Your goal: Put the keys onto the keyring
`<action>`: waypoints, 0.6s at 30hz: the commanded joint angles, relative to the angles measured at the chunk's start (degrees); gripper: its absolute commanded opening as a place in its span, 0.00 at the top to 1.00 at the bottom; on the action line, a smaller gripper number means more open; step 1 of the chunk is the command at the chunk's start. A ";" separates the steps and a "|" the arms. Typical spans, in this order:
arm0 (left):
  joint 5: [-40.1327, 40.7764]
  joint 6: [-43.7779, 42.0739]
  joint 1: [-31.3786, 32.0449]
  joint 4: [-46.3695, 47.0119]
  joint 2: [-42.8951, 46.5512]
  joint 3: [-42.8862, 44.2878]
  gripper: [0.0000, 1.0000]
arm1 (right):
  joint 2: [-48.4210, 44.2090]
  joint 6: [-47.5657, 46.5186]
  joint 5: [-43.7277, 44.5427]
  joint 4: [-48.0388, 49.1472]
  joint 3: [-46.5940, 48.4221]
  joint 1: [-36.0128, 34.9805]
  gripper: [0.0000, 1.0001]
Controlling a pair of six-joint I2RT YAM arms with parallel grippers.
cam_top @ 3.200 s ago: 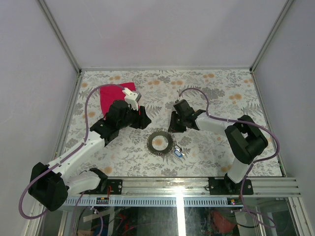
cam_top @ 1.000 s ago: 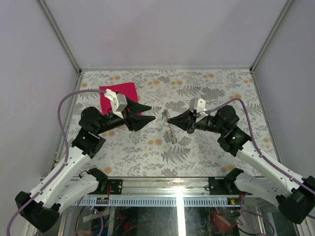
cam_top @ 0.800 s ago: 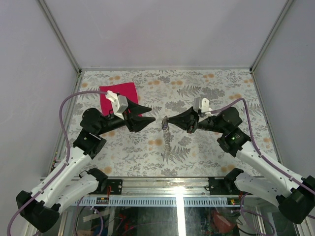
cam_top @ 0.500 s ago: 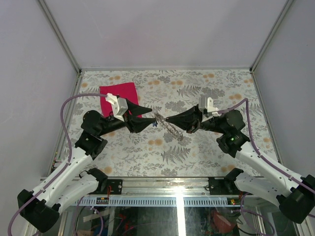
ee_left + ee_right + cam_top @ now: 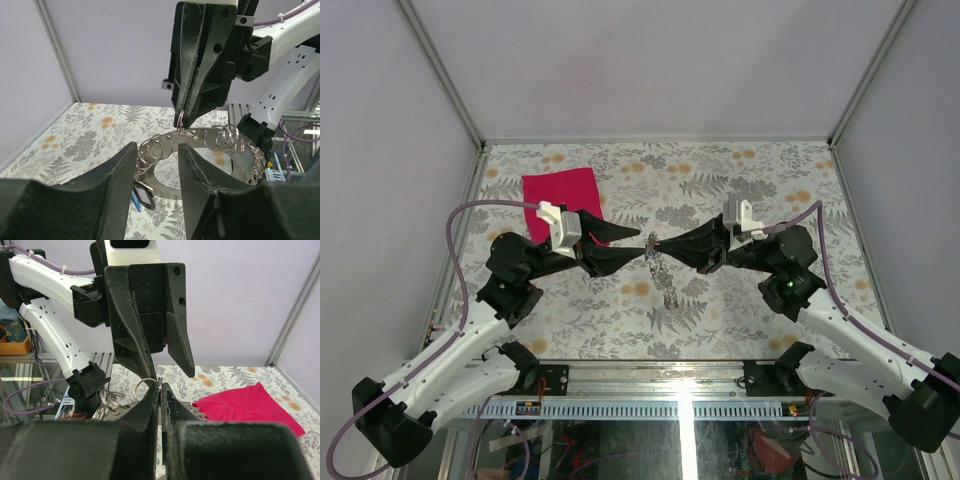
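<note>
- Left claw [image 5: 156, 151]: fingers apart, with a clear gap between the two pads and nothing pinched.
- Right claw [image 5: 159, 390]: fingers pressed together, clamped on one small split ring at the top of the keyring [image 5: 199, 132].
- The two claws face each other tip to tip above the table [image 5: 750, 180]. From above, their tips are almost touching.
- The keyring hangs from the right claw's tips, off the table and tilted. Its upper edge is at the tips, and the rest drops below and slightly toward the right arm's side.
- From the left wrist, the loop lies just beyond the left claw's fingertips. A row of small rings on its near edge shows in the gap between the fingers. I cannot tell whether they touch the pads.
- Blue piece [image 5: 142, 196]: dangles from the keyring's small rings, seen in the gap beside the left claw's left finger.
- Keys: cannot be picked out among the small rings.
- Pink cloth [image 5: 562, 191]: flat on the table behind the left claw, well apart from both tips.
</note>
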State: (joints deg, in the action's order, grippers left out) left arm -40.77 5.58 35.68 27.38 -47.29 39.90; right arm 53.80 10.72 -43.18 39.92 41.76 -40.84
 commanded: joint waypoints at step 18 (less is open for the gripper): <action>0.96 -2.84 2.94 5.49 -2.32 1.17 0.70 | 0.83 0.09 0.56 6.56 1.13 -1.87 1.00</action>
State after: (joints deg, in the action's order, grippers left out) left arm -39.48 3.97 38.02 27.88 -49.67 39.90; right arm 54.30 10.76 -43.13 40.27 41.76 -41.82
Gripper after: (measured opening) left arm 0.309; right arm 0.018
